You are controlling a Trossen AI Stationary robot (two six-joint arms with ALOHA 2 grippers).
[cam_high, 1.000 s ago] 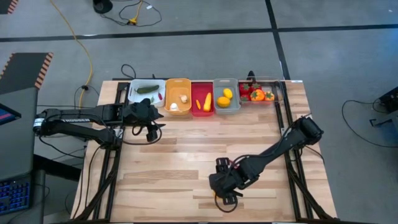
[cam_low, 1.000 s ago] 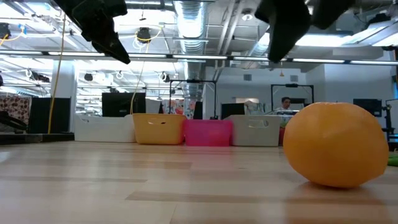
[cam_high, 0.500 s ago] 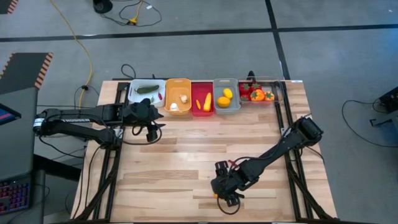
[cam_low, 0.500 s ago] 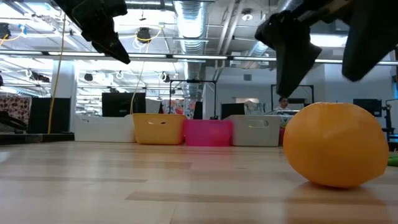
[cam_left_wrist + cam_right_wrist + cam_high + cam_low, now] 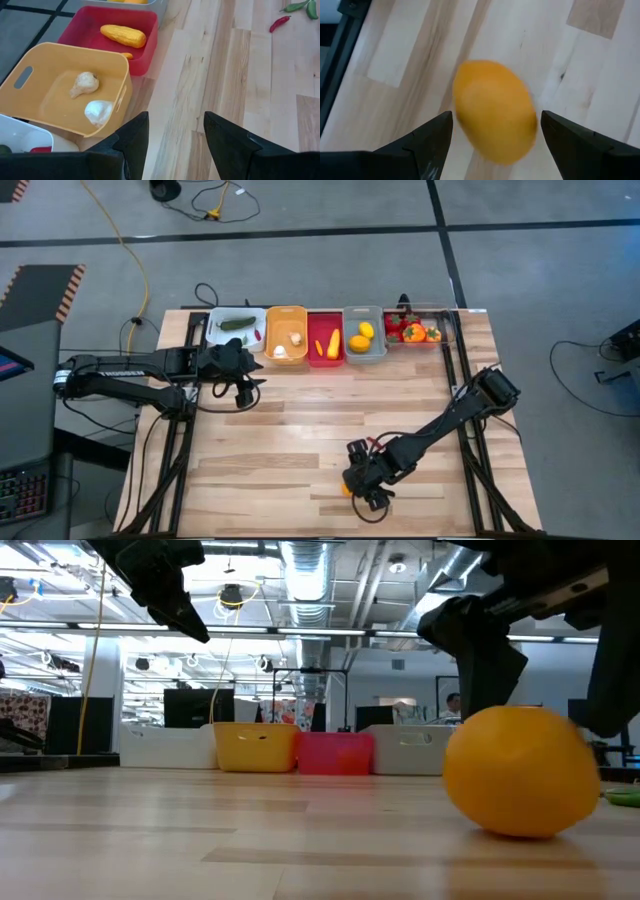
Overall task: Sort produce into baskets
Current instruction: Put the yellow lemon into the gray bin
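A round orange fruit (image 5: 520, 772) lies on the wooden table near its front edge; it also shows in the high view (image 5: 347, 488). My right gripper (image 5: 364, 488) is open and low over it. One finger (image 5: 482, 660) stands on each side of the fruit (image 5: 495, 117). My left gripper (image 5: 245, 385) hangs open and empty above the table, just in front of the orange bin (image 5: 286, 333). The white (image 5: 236, 327), orange, red (image 5: 326, 338), grey (image 5: 364, 333) and clear (image 5: 420, 328) bins stand in a row along the far edge and hold produce. My right gripper stands astride the orange fruit from above, fingers pointing down. The fruit rests on the table. I cannot tell whether either finger touches it.
The left wrist view shows white garlic (image 5: 99, 111) in the orange bin (image 5: 65, 90) and yellow corn (image 5: 123, 35) in the red bin (image 5: 107, 35). A red chilli (image 5: 279, 23) and green pieces (image 5: 300, 6) lie on the table. The table's middle is bare wood (image 5: 300, 430).
My right gripper has come down, and its open fingers now stand on either side of the orange fruit. The fruit has shifted a little toward the table's left.
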